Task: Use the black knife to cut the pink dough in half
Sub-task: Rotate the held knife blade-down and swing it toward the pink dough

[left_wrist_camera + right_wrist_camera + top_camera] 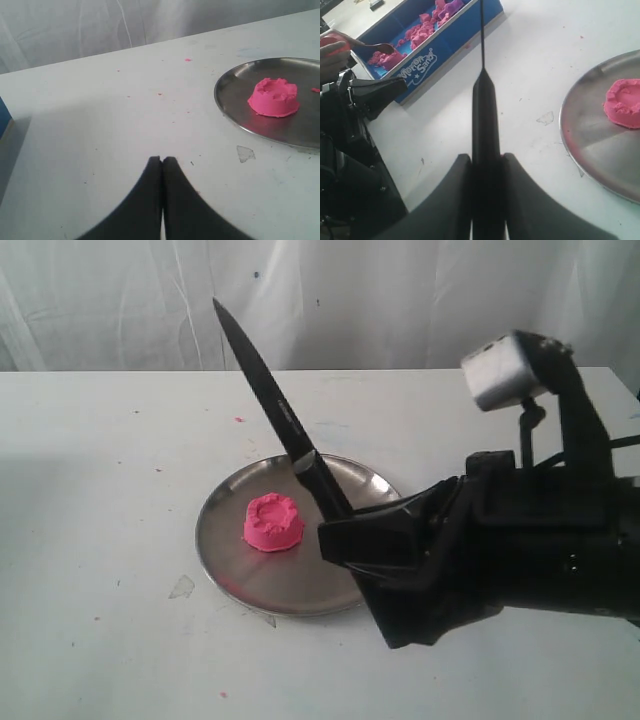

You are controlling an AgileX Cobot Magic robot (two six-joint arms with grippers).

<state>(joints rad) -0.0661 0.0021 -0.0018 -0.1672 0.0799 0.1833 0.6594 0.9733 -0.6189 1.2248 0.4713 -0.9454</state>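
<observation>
Bright pink, the dough [273,523] is one small round mound with a rough, dented top and a slightly flared base. It is whole, with no cut in it. It sits on the round metal plate [330,585], a little toward the plate's left half in the exterior view, and touches nothing but the plate.

The knife [283,413] is all black, with a slim matte blade running to a sharp point. One knife is in view. The right gripper [486,175] pinches its handle, one finger [451,192] pressed against each side, so the blade runs straight out from between them. In the exterior view the knife is held above the plate, tilted, with its tip up and leaning away over the plate's far left rim. The blade is clear of the dough, which lies below and to the left of the handle, apart from the right fingers.

The left gripper [162,161] has its two fingers pressed together, holding nothing. It is over the bare white table [100,125], well apart from the plate and the dough.

In the right wrist view, one blue tray [445,45] holding loose pink lumps stands on the table, well away from the plate.

Count: one dough mound, one knife, one plate, one tray, two grippers.
</observation>
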